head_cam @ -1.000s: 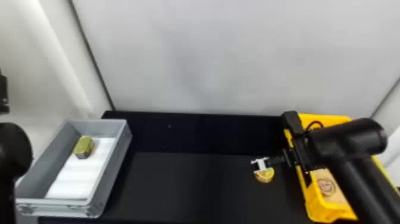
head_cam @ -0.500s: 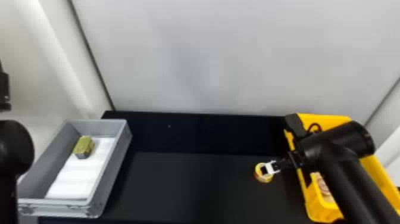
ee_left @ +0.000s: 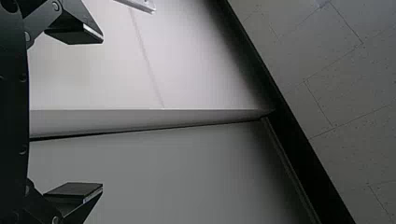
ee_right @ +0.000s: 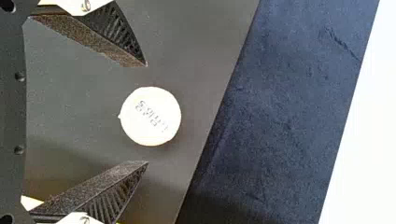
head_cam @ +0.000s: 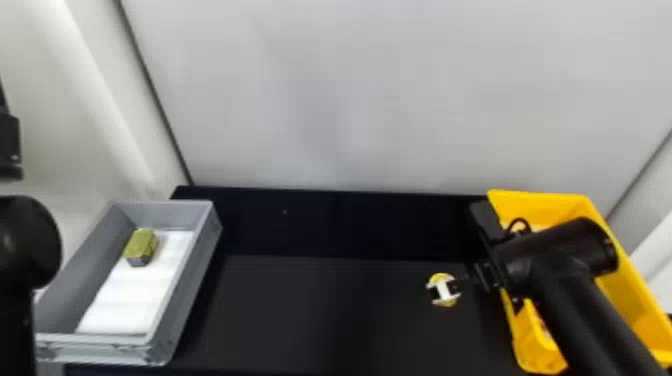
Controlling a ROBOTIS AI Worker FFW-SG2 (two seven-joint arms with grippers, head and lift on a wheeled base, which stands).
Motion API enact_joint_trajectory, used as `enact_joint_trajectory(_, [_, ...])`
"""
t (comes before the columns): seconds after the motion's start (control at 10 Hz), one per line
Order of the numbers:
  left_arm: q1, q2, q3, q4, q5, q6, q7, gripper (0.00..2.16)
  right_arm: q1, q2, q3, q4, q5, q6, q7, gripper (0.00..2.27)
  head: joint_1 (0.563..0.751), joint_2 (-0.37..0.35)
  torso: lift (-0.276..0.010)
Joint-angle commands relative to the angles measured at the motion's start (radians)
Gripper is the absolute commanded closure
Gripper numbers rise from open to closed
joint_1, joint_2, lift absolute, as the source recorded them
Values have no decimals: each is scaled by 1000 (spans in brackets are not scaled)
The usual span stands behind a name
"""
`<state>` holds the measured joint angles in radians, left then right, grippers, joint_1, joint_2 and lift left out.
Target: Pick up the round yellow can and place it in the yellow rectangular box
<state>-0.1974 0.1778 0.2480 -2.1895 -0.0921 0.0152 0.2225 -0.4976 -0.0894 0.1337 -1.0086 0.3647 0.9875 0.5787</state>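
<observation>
The black two-fingered right tool (head_cam: 443, 291) stands wide, open gaps flanking the round yellow can (ee_right: 150, 116) on the flat black table (head_cam: 325, 310).

No word or number can be read with certainty. In the right wrist view, two short, slanting rows of small dark characters stand on the pale round face of the can (ee_right: 161, 100), too blurred to make out. The can is on the worktop (head_cam: 325, 310), nearer its right edge than its left.
</observation>
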Motion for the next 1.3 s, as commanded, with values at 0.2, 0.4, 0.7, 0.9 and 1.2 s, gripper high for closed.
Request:
enact_joint_trajectory(0.2, [-2, -1, -6, 1, -2, -8, 0, 156, -13, 3, 6, 74, -21, -80, -12, 1, 692, 54, -3])
enact_joint_trajectory(0.4, [0, 0, -7, 1, -2, -9, 0, 156, -16, 10, 11, 105, -33, -110, -28, 1, 692, 54, -3])
enact_joint_trajectory(0.7, [3, 0, -6, 2, -2, -17, 0, 156, -18, 7, 12, 143, -33, -146, -35, 1, 692, 54, -3])
enact_joint_trajectory(0.9, [4, 0, -6, 2, -2, -18, 0, 156, -21, 2, 11, 153, -35, -169, -46, 1, 692, 54, -3])
enact_joint_trajectory(1.2, [7, -1, -6, 2, -2, -20, -1, 156, -21, 2, 3, 162, -33, -200, -65, 145, 692, 54, -3])
